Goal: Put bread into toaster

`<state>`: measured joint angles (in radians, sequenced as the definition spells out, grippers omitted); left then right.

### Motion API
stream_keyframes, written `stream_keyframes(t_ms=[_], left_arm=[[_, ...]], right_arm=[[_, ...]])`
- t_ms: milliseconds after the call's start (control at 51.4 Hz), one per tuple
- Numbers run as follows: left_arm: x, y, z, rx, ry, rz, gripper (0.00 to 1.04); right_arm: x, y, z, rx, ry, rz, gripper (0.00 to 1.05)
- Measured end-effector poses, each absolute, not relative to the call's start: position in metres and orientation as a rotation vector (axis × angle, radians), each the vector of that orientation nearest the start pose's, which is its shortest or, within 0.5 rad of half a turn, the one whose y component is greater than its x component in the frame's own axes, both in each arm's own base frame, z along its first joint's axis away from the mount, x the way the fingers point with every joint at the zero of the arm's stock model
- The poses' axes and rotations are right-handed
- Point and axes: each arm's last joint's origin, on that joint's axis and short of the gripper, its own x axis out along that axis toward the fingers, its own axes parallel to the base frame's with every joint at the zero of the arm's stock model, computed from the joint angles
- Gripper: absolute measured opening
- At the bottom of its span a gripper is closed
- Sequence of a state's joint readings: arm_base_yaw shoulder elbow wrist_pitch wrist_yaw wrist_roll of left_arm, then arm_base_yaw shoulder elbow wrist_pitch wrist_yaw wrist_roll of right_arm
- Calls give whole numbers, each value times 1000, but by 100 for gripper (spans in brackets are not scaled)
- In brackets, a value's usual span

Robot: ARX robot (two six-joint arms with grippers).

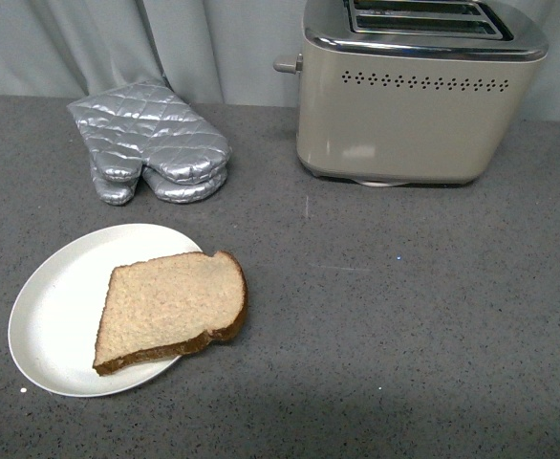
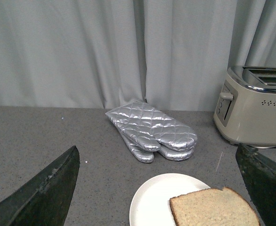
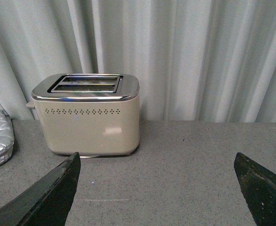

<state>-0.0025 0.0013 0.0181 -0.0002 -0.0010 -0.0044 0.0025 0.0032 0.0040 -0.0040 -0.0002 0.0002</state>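
grey speckled counter (image 1: 404, 316) is shared by everything in view, and the layout is read as a ready start: the bread (image 1: 170, 308) is laid flat on a white plate (image 1: 55, 306) at the near left, presumably so that it can be reached from above by the left arm, while the toaster (image 1: 419, 105) is stood upright well apart at the far right with its two slots turned upward to take a slice. a pair of silver quilted oven mitts (image 1: 151, 143) is stacked behind the plate, clear of the path between bread and toaster. the left gripper (image 2: 157, 147) is held wide apart short of the plate with nothing between its fingers; the right gripper (image 3: 157, 154) is likewise spread wide and empty, and is pointed at the toaster. no contact with the bread is seen, so the pick is judged not yet begun. the slice is light tan and fine-crumbed, edged by a dark brown crust, and its rounded top is let hang slightly past the plate's rim on the toaster side. the slots are judged empty, though their depths cannot be seen.
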Motion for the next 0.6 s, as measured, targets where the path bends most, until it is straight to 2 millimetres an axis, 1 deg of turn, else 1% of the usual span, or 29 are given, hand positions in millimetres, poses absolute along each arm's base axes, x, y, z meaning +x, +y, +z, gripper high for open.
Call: stream_keyframes(t_ms=[564,584,603], left_arm=[[97,0,170,-4,-17,-2,98],[97,0,169,-12,-3,14,98],[97,0,168,-56,67,80,98]], right_arm=[[98,0,164,0,3,3,95],[98,0,164,0,3,3,95],[98,0,164,0,3,3,95]])
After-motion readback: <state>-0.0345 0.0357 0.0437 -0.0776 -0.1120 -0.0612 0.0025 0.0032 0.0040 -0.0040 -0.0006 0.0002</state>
